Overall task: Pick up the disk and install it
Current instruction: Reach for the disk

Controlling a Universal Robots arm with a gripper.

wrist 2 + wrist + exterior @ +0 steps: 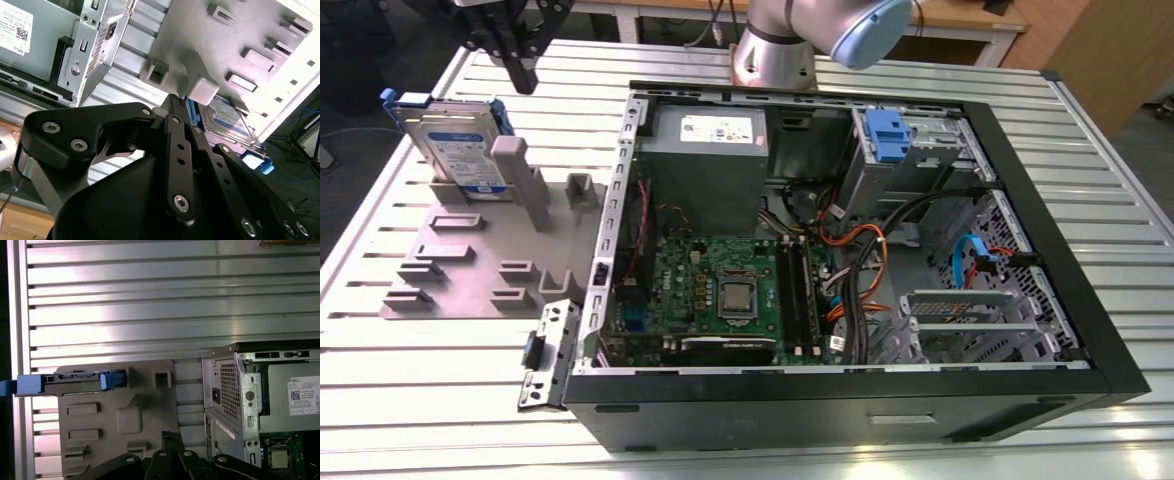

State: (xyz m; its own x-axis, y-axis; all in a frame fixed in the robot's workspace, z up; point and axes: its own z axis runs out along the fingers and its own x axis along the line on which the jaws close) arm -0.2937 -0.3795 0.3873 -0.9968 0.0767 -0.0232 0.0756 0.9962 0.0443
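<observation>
The disk [454,145], silver-grey with a white-and-blue label in a blue carrier frame, stands on edge in a slot of the grey holder block [480,262] at the exterior view's left. My black gripper [520,80] hangs above and behind it, apart from it, fingers together with nothing between them. In the second wrist view the gripper [173,98] points toward the holder block [240,40], with the disk [227,117] just beyond the fingertips. The first wrist view has the disk [75,381] edge-on along the block [115,440], and the gripper [168,436] over the block's other end.
An open computer case [1121,330] lies to the block's right, with a grey power supply box [707,150], a motherboard [720,290], cables and a drive cage holding a lone blue bracket [887,135]. The arm's base [774,55] stands behind the case on the ribbed metal table [440,400].
</observation>
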